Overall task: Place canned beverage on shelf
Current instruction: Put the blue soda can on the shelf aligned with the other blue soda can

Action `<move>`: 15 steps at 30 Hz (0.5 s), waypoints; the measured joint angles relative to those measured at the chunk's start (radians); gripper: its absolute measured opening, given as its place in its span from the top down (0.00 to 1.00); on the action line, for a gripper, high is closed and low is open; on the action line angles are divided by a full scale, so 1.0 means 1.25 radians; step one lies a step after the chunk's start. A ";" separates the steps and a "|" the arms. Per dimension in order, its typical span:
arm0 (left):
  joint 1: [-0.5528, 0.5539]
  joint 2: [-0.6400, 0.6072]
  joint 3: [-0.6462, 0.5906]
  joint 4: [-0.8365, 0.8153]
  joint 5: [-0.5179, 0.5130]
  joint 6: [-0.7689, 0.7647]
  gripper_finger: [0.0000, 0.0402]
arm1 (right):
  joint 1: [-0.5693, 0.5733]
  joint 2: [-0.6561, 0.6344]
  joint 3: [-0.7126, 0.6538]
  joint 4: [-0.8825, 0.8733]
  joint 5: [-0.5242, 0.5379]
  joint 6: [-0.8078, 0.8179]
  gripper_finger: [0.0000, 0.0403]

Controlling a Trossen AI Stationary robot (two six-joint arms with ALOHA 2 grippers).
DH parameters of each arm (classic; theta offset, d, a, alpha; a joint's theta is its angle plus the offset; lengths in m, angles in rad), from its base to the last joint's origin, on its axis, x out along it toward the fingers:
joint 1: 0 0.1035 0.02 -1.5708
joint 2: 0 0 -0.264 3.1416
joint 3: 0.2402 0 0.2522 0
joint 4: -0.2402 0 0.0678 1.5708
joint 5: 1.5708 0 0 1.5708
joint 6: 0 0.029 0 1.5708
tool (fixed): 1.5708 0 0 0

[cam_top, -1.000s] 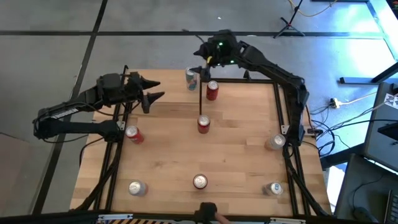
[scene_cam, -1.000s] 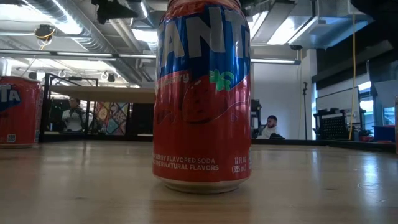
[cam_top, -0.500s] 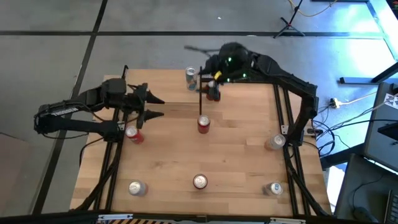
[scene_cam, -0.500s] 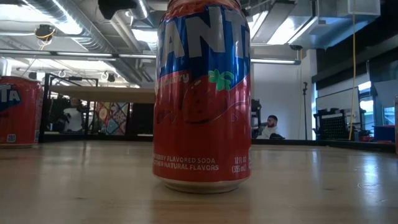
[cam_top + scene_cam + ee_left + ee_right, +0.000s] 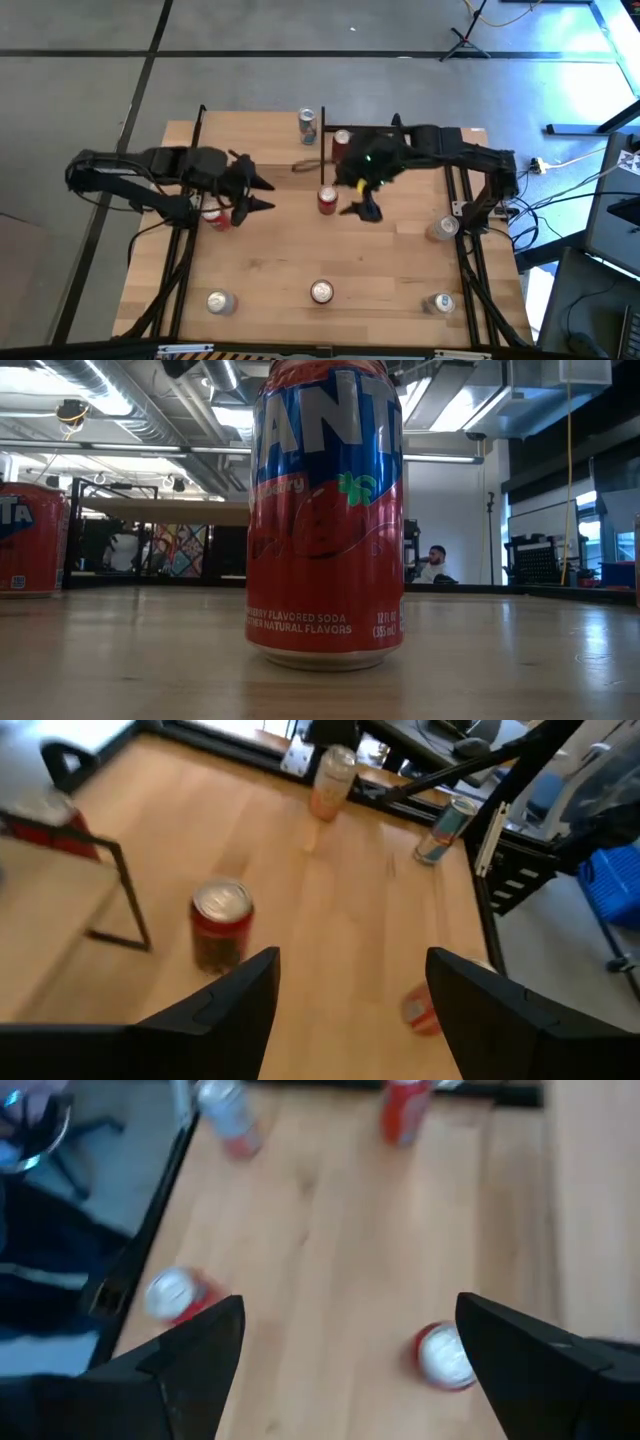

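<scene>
Several cans stand on the wooden tabletop (image 5: 280, 250). A red can (image 5: 327, 200) stands at mid-table. Another red can (image 5: 341, 140) stands at the far edge, by thin black posts (image 5: 322, 150). I take these posts for the shelf frame; its board lies in plain view at the far left. My right gripper (image 5: 360, 205) is open and empty, just right of the mid-table can, which shows in its wrist view (image 5: 445, 1355). My left gripper (image 5: 262, 195) is open and empty, left of that can (image 5: 220, 920) and beside a red can (image 5: 215, 215).
A silver-blue can (image 5: 308, 125) stands at the far edge. Silver cans (image 5: 220, 300) (image 5: 440, 228), a blue-silver can (image 5: 440, 302) and a red Fanta can (image 5: 320, 291) stand toward the near side; the Fanta can fills the low view (image 5: 325, 510). Black frame rails (image 5: 465, 270) run along the table's sides.
My right gripper has swung from the far edge toward the near edge and now hangs high beside the mid-table red can, staying open. My left gripper has moved toward the near edge and a little to the right, beside the left red can. No can has moved.
</scene>
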 joint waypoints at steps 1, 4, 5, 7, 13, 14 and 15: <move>-0.018 0.006 0.000 0.002 -0.012 -0.019 0.38 | 0.015 -0.002 0.000 -0.011 0.000 0.006 0.13; -0.073 0.024 0.000 0.004 -0.045 -0.072 0.38 | 0.057 -0.015 0.000 -0.042 0.000 0.028 0.13; -0.091 0.029 0.000 0.006 -0.056 -0.086 0.38 | 0.072 -0.018 0.000 -0.052 0.000 0.037 0.13; -0.126 0.039 0.000 0.005 -0.082 -0.111 0.38 | 0.099 -0.024 0.000 -0.078 0.011 0.053 0.13; -0.212 0.066 0.000 0.011 -0.157 -0.174 0.38 | 0.182 -0.057 0.000 -0.130 0.073 0.130 0.13; -0.224 0.072 0.000 0.011 -0.170 -0.179 0.38 | 0.195 -0.064 0.000 -0.137 0.089 0.145 0.13; -0.234 0.077 0.000 0.014 -0.185 -0.181 0.38 | 0.208 -0.071 0.000 -0.146 0.109 0.162 0.13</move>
